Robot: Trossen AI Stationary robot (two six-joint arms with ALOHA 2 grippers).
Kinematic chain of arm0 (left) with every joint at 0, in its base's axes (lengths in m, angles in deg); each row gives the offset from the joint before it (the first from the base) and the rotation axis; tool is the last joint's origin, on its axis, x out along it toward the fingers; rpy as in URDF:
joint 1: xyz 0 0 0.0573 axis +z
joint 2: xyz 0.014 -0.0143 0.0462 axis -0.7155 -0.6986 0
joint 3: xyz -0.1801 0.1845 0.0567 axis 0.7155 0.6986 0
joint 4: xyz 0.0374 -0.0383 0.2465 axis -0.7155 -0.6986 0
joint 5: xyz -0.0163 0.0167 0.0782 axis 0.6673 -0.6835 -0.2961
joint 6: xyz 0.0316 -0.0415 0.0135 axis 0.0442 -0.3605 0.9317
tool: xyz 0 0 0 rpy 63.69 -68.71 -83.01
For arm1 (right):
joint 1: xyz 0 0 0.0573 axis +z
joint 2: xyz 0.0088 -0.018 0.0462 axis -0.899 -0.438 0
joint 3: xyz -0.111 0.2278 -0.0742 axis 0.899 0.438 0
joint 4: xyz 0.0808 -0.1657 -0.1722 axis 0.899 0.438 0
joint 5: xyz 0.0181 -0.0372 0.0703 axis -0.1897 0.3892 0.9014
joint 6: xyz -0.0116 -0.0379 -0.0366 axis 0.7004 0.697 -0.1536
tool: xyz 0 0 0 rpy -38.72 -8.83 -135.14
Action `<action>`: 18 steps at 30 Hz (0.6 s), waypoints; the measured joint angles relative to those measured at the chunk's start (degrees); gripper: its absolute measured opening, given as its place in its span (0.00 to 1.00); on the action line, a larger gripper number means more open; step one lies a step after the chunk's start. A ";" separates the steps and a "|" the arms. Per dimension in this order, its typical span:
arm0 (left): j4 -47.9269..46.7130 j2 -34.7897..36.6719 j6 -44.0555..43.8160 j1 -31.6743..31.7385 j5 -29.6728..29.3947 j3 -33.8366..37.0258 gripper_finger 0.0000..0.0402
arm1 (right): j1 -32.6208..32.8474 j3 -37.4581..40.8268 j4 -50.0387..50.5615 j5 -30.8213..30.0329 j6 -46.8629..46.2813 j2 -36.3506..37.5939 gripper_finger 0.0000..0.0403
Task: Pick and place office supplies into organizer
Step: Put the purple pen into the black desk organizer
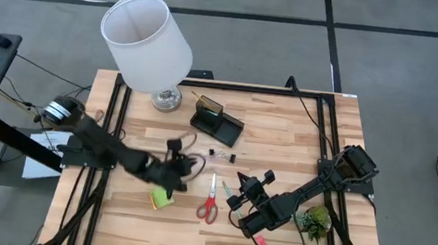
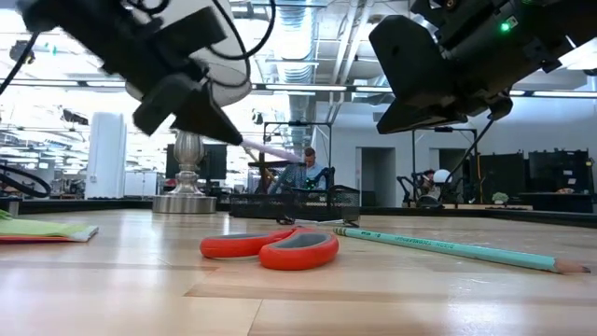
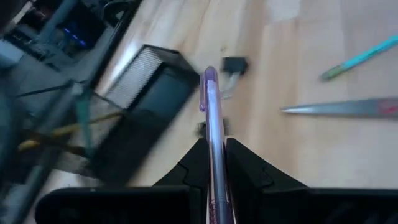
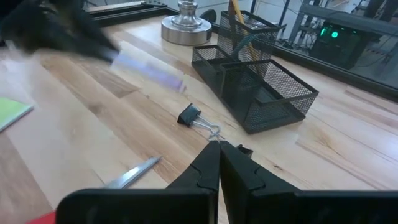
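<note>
My left gripper (image 1: 188, 167) hangs above the table, left of the red-handled scissors (image 1: 209, 204), and is shut on a purple pen (image 3: 210, 99). The pen's free end points toward the black mesh organizer (image 1: 216, 122), which stands on the table near the lamp. My right gripper (image 4: 219, 150) is shut on nothing and hangs right of the scissors. Ahead of it a black clip (image 4: 196, 117) lies on the wood. A lime-green sticky-note pad (image 1: 162, 199) and a teal pencil (image 2: 448, 247) lie flat on the table. A small pink-red piece (image 1: 261, 243) sits near the front edge. My left gripper pinches the purple pen's shaft (image 3: 216, 140) between its two fingers (image 3: 249, 171). The pen runs along the fingers, and a long part sticks out past the fingertips. The gripper slants down from the table's left. The pen (image 2: 270, 149) is lifted clear of the table.
A white-shaded lamp (image 1: 146, 37) stands at the far left, next to the organizer, whose cup holds a yellow pencil (image 4: 236, 14). A small green plant (image 1: 316, 221) sits beside my right arm. Two black clips lie between the scissors and the organizer.
</note>
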 joint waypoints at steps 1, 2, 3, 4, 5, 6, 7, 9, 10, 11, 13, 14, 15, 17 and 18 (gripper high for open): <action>-3.39 1.88 2.09 1.79 0.69 -0.87 0.06 | -0.01 -0.01 -0.18 0.00 0.00 0.00 0.01; -7.25 3.56 4.18 3.73 0.73 -1.98 0.06 | -0.01 0.01 -0.25 0.00 0.00 0.00 0.01; -11.20 4.88 6.63 5.77 0.54 -3.43 0.06 | -0.01 0.01 -0.36 0.00 0.00 0.00 0.01; -14.75 5.74 9.48 7.77 0.38 -5.20 0.06 | -0.01 0.01 -0.47 0.00 0.02 -0.03 0.01; -18.07 6.40 13.08 9.75 0.49 -6.95 0.06 | -0.01 0.01 -0.80 -0.02 0.07 -0.17 0.01; -20.90 6.78 16.92 11.76 0.46 -8.74 0.06 | -0.01 -0.01 -1.09 -0.02 0.13 -0.43 0.01; -22.97 6.82 20.88 13.61 0.44 -10.68 0.06 | -0.01 0.01 -1.15 0.02 0.13 -0.57 0.01; -25.90 6.78 28.31 17.11 0.99 -14.56 0.06 | -0.01 -0.01 -1.40 0.07 0.12 -0.60 0.01; -27.19 6.68 32.50 18.68 1.94 -16.33 0.06 | -0.06 -0.01 -1.57 0.15 0.07 -0.59 0.01; -28.16 6.61 36.51 20.11 3.41 -17.72 0.06 | -0.08 -0.01 -1.51 0.39 0.10 -0.59 0.01; -28.72 6.59 43.49 22.70 5.90 -19.71 0.06 | -0.08 -0.01 -1.54 0.46 0.11 -0.59 0.01; -28.74 6.56 46.46 23.77 6.87 -20.61 0.06 | -0.08 -0.01 -1.52 0.46 0.13 -0.59 0.01; -28.87 6.56 48.69 24.68 7.22 -21.40 0.06 | -0.08 -0.01 -1.50 0.46 0.25 -0.59 0.01; -28.86 6.56 52.11 26.34 7.36 -22.40 0.07 | -0.08 -0.01 -1.79 0.44 1.44 -0.59 0.01; -28.91 6.56 53.35 27.03 7.71 -22.54 0.07 | -0.08 -0.01 -1.78 0.45 1.46 -0.59 0.01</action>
